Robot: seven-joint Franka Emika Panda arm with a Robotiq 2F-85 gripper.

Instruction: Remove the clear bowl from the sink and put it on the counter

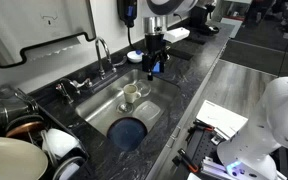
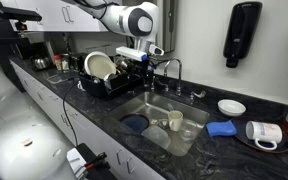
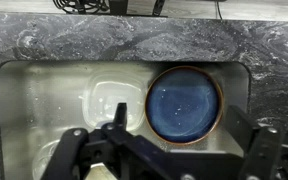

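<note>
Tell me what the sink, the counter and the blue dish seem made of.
The sink looks like stainless steel: pale grey, soft brushed sheen. The counter looks like polished dark stone: grey veining, glossy. The blue dish is probably glazed ceramic, shiny with a brownish rim, though enamel is possible.

White rounded arm [image 2: 134, 18], blk gripper [image 1: 152, 68], blk fingers [image 3: 76, 150]

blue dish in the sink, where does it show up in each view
exterior view: the blue dish lies low in the middle of the picture, at the sink's near end.
exterior view: the blue dish lies near the middle, at the basin's left end.
wrist view: the blue dish fills the area right of centre.
shared landmark: the steel sink holding it.
</note>
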